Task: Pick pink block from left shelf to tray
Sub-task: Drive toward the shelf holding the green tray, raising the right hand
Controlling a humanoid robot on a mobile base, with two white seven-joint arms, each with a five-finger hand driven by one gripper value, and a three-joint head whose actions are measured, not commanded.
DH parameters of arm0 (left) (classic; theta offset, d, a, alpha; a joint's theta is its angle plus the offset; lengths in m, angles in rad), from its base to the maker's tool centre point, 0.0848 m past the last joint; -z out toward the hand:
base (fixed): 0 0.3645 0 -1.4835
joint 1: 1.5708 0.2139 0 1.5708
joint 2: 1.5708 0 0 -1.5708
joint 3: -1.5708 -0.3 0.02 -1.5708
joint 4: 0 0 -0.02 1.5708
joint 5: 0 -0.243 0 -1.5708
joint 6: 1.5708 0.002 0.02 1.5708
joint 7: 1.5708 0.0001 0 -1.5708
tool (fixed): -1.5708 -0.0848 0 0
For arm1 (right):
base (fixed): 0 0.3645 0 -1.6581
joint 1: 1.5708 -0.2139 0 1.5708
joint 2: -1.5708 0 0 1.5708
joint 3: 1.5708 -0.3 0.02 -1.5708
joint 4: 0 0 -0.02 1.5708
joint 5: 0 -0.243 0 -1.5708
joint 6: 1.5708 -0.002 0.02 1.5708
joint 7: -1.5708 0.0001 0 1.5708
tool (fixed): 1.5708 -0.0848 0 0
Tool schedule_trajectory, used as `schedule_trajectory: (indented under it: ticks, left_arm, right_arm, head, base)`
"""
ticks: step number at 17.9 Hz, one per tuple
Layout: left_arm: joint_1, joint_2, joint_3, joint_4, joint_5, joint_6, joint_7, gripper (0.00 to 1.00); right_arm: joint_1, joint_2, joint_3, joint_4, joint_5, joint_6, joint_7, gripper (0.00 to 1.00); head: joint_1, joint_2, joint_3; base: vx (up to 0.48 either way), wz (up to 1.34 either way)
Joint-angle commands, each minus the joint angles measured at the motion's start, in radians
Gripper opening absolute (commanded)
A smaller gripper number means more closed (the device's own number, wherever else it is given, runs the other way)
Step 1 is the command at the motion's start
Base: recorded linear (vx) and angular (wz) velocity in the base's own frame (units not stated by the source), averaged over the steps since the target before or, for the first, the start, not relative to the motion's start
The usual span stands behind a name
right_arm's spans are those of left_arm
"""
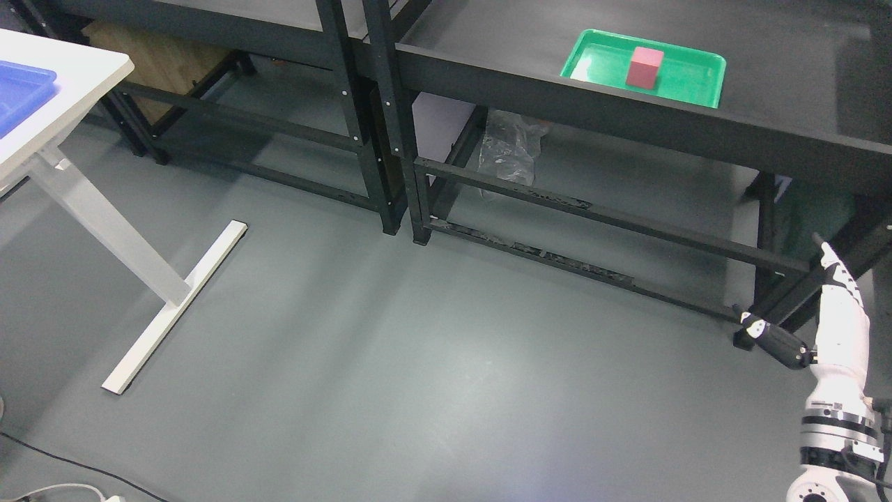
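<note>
A pink block (644,67) stands upright in a green tray (599,54) on the black shelf top (766,90) at the upper right. My right hand (808,307) hangs low at the right edge, far below and to the right of the tray, with fingers spread and nothing in it. Its thumb points left and its fingers point up. My left arm does not show.
A second black shelf (279,28) stands to the left of the first. A white table (63,77) with a blue tray (21,90) is at the far left, its white foot (174,307) on the grey floor. A clear plastic bag (512,150) lies under the shelf.
</note>
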Motion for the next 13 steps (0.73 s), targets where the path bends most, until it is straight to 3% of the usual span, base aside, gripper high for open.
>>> schedule_trajectory:
  ticks: [1,13]
  left_arm:
    - [0.0,0.017,0.0,-0.017,0.008,0.001,0.0,1.0]
    - [0.0,0.017,0.0,-0.017,0.008,0.001,0.0,1.0]
  right_arm:
    - [-0.009,0.02,0.022,-0.001,0.294,0.002,-0.014,1.0]
    - [-0.031,0.02,0.028,-0.001,0.257,0.008,-0.107,1.0]
  head:
    - [0.0,0.0,0.0]
    - [0.0,0.0,0.0]
  base:
    - [0.169,0.32]
    - [0.233,0.04]
